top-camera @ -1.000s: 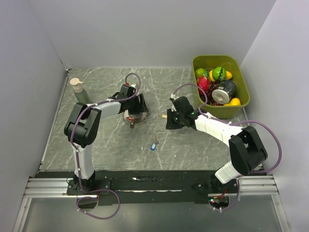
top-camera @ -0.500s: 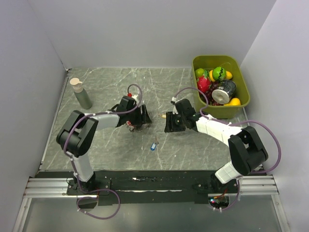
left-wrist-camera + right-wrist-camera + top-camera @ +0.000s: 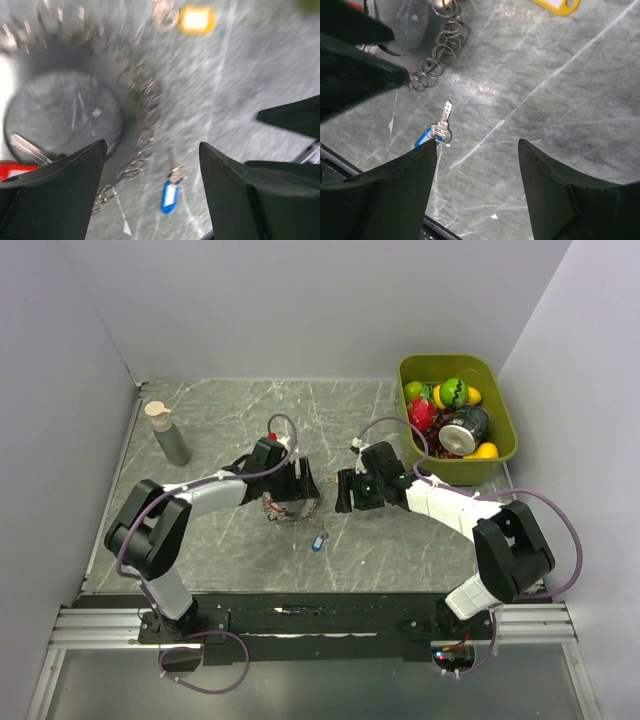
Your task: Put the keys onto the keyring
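Note:
The keyring [image 3: 142,107] lies flat on the marble table, a wide ring fringed with small silvery rings around a grey disc, with a red tag [image 3: 15,170]. In the top view the keyring [image 3: 284,508] lies just under my left gripper [image 3: 300,486]. My left gripper [image 3: 152,145] hangs open over it, holding nothing. A blue-tagged key [image 3: 170,192] lies on the table below the jaws. The right wrist view shows that same blue key [image 3: 441,127] beside my open, empty right gripper [image 3: 477,145]. A yellow-tagged key [image 3: 196,20] lies farther off.
A green bin [image 3: 446,361] full of toy fruit and a can stands at the back right. A grey bottle [image 3: 170,435] with a tan cap stands at the back left. The two grippers face each other closely at mid table. White walls close in three sides.
My left gripper has swung back toward me over the keyring and opened wider. My right gripper has opened and stayed in place. The blue key has not moved.

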{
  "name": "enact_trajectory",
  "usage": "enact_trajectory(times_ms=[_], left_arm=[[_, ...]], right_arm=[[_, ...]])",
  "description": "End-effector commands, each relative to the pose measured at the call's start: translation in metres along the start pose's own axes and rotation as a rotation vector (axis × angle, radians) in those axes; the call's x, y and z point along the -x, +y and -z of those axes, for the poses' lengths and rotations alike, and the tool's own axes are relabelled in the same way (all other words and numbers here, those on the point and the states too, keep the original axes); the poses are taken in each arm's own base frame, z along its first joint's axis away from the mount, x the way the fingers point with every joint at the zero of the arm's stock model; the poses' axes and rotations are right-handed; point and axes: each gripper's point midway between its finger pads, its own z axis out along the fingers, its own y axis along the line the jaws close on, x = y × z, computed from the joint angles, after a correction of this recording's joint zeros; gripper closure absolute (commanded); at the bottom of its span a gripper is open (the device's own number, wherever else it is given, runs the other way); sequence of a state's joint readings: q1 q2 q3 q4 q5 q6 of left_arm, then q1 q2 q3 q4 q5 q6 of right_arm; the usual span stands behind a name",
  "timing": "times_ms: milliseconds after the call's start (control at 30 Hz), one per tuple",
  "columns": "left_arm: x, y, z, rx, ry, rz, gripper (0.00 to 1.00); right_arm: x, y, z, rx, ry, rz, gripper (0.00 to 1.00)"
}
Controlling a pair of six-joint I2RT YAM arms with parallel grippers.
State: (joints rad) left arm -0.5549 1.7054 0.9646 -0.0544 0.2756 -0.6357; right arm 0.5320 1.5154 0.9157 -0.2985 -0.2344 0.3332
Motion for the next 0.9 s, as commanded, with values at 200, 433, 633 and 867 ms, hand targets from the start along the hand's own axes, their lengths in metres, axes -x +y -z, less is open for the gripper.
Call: enact_trajectory(times_ms=[200, 433, 633, 867], left_arm=[[0.074, 0.007, 0.083, -0.062, -0.251, 0.142, 0.16], [0.064, 0.064, 0.103, -0.079, -0.246, 0.337, 0.19], [0.038, 0.073, 0.086, -0.106, -0.170, 0.400, 0.22], [0.015, 0.089, 0.064, -0.073, -0.086, 0.467, 0.28]], right_arm=[[0.031, 0.022, 0.003, 0.067, -0.068, 0.124, 0.23], [0.038, 0.036, -0.018, 0.102, -0.030, 0.142, 0.25], [0.048, 0.043, -0.044, 0.121, 0.013, 0.107, 0.38], [0.053, 0.045, -0.069, 0.120, 0.058, 0.063, 0.49]])
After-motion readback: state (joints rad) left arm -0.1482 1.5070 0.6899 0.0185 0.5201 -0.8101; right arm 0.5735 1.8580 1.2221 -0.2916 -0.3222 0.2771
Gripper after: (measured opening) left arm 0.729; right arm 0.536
